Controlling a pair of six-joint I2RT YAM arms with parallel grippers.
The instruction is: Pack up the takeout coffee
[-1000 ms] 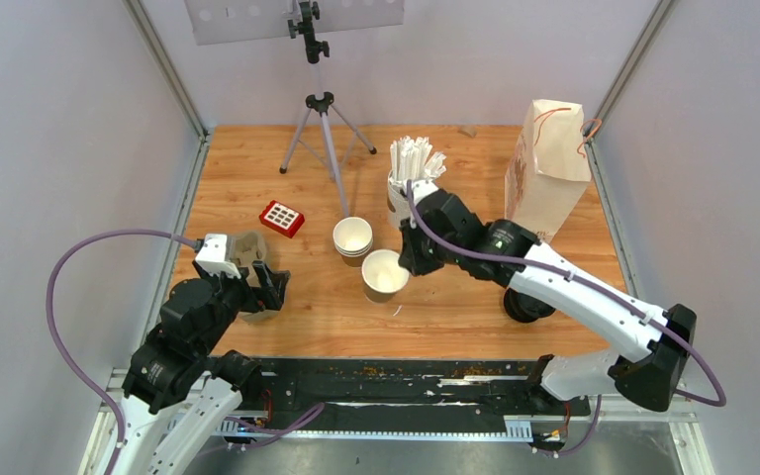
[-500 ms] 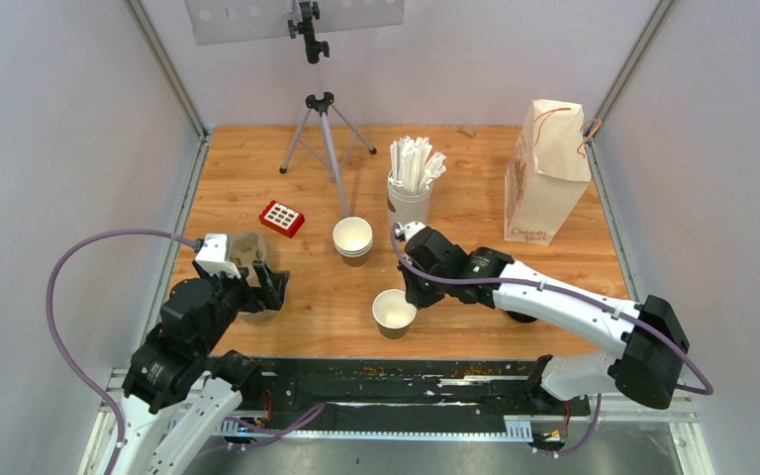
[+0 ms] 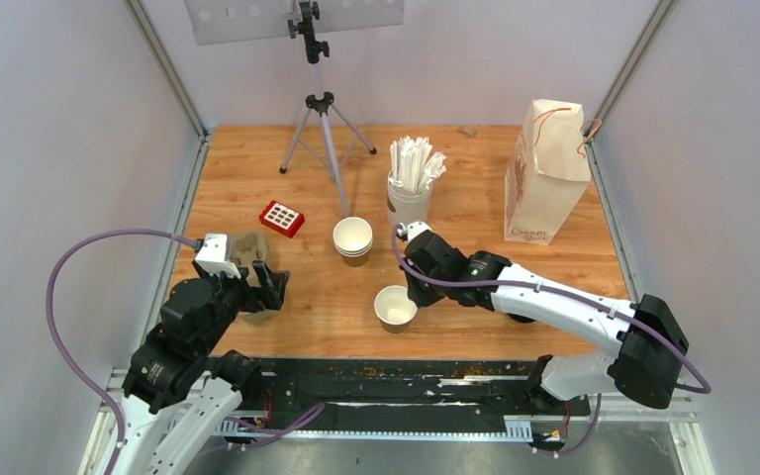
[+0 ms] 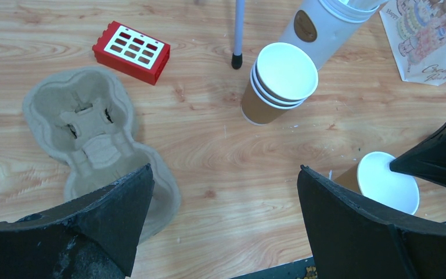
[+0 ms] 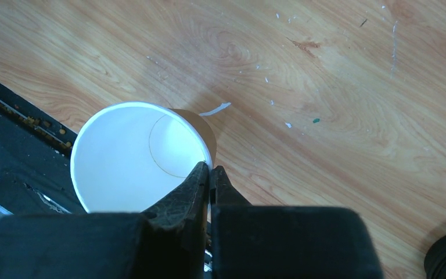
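Note:
A lidless paper cup (image 3: 394, 308), brown outside and white inside, is near the table's front edge. It also shows in the right wrist view (image 5: 129, 156) and the left wrist view (image 4: 387, 182). My right gripper (image 3: 412, 294) is shut on its rim (image 5: 211, 170), one finger inside and one outside. A stack of the same lidless cups (image 3: 352, 238) stands behind it. A moulded cardboard cup carrier (image 4: 87, 125) lies at the left. My left gripper (image 4: 223, 174) is open and empty above the carrier's near end (image 3: 268, 290). No lidded cup is in view.
A white cup of wrapped straws (image 3: 411, 188) and a brown paper bag (image 3: 544, 173) stand at the back right. A red block (image 3: 282, 218) and a tripod (image 3: 323, 129) are at the back left. A black round object (image 3: 524, 308) lies under the right arm.
My right gripper has carried the cup from the middle of the table toward the front edge and lowered it. The left arm has not moved.

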